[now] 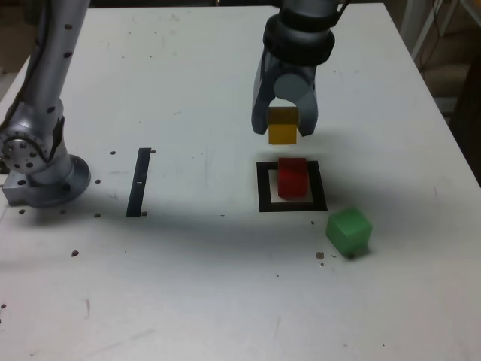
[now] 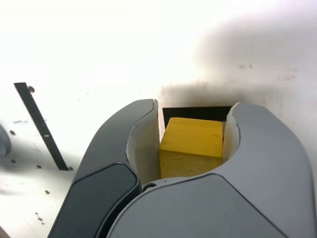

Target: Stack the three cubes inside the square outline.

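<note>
My gripper (image 1: 283,129) is shut on the yellow cube (image 1: 282,125), holding it in the air just above and behind the red cube (image 1: 292,177). The red cube sits inside the black square outline (image 1: 264,188) on the table. To the exterior view's right of the outline, nearer the front, the green cube (image 1: 349,231) rests tilted on the table. In the wrist view the yellow cube (image 2: 192,147) is clamped between both grey fingers (image 2: 141,144), with a strip of the black outline (image 2: 197,112) showing beyond it; the red cube is hidden there.
A thin black strip (image 1: 140,181) lies on the white table (image 1: 188,286) at the exterior view's left, and shows again in the wrist view (image 2: 40,126). The arm's base (image 1: 37,162) stands at the far left. Small dark specks dot the surface.
</note>
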